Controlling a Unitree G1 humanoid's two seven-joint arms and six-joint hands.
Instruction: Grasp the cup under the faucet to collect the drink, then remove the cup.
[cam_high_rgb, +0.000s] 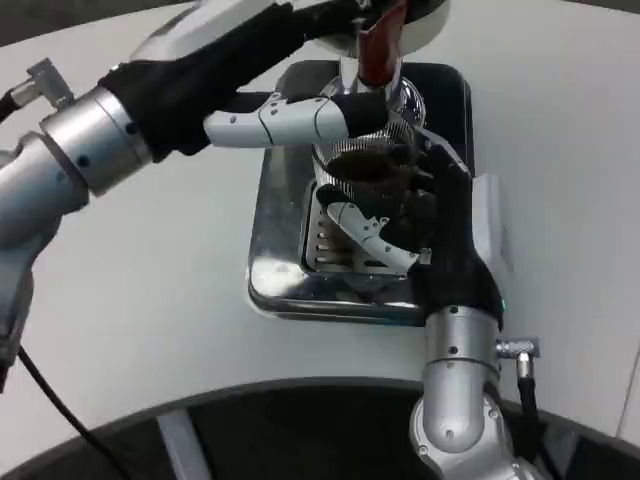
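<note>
Upright clear cup (368, 165) of dark drink, mouth up under the red-handled faucet (380, 50), over the steel drip tray (275, 255) on the white counter (150, 300), gripped by the right robot hand (405, 215), left robot hand (300, 118) at the red handle, grip unclear.

Cup (368, 170) over drip tray (285, 270), beneath faucet (378, 55), between both hands.

One cup (365, 165), one faucet (378, 50), one steel drip tray (285, 270), two hands: left (300, 118), right (415, 215).
</note>
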